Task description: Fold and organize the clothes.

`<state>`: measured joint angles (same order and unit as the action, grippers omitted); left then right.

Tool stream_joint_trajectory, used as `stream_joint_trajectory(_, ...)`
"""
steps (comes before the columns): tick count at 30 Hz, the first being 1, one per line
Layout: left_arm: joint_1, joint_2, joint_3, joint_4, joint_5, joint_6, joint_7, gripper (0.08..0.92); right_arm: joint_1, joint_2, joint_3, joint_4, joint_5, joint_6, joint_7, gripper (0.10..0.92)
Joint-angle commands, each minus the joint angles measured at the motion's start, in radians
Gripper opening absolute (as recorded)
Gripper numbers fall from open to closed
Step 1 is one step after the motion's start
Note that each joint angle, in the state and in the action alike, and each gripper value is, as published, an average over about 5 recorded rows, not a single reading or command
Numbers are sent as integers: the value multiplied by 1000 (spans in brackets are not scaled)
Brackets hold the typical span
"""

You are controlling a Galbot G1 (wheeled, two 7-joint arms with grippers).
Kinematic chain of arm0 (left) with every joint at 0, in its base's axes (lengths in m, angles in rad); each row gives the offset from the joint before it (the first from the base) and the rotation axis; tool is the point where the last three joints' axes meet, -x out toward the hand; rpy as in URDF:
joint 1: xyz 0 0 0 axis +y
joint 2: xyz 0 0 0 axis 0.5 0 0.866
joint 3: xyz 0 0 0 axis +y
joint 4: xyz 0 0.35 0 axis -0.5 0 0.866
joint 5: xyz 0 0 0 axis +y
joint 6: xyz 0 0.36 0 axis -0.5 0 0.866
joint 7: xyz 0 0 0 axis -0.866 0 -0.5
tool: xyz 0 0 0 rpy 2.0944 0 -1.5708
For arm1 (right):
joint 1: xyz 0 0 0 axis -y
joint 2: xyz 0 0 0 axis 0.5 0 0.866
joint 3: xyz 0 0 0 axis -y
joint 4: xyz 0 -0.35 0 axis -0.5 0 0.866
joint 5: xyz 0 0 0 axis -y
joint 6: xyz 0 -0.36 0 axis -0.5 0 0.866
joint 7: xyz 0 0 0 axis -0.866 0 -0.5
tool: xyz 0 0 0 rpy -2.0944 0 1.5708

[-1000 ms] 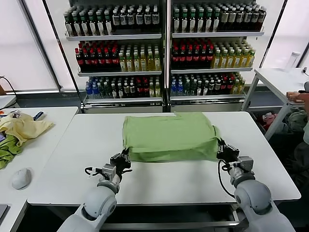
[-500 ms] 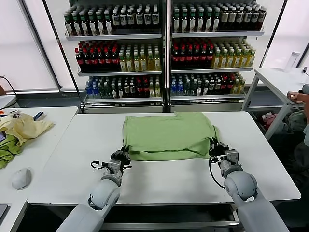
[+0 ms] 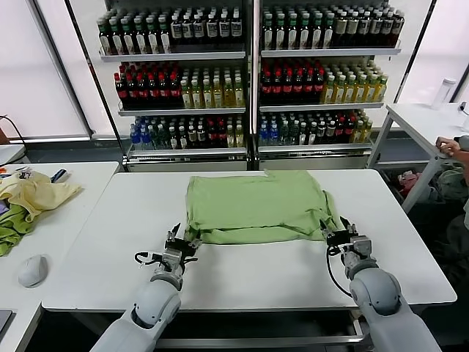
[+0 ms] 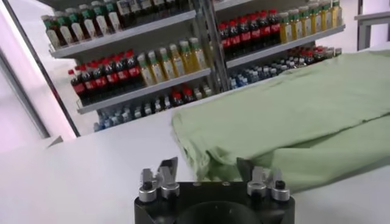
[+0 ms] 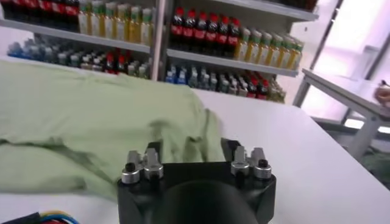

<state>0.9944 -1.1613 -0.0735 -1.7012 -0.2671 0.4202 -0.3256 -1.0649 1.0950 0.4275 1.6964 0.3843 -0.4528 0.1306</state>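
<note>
The light green shirt lies folded in a flat rectangle on the far half of the white table; its collar and print are hidden. My left gripper is open at the shirt's near left corner, just off the cloth. In the left wrist view the gripper has the shirt's folded edge just ahead of its spread fingers. My right gripper is open at the near right corner. In the right wrist view the gripper has the shirt just beyond its fingertips.
Shelves of bottles stand behind the table. A side table on the left holds a pale yellow garment, a darker green cloth and a mouse. Another table and a person's hand are at the right.
Both grippers carried the shirt's near edge forward, then let go and drew back a little towards me. The shirt now lies flatter with both near corners free.
</note>
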Motion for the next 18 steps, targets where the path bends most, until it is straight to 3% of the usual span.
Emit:
stream_joint_trajectory(1,-2,-13,2,19,-66,28,-6,789,-39,-1,48,-15,58,-27,9,818)
stream_joint_trajectory(4,-17,-14,4,37,-96,39,-11,817,-26,5,40,-36,108,-37,12,821)
stream_joint_trajectory(8,-33,-11,4,57,-125,40,-20,800,-14,10,21,-46,148,-36,17,723)
stream_joint_trajectory(18,-20,-9,6,38,-144,44,-20,525,-8,1,-9,-62,160,-26,10,440)
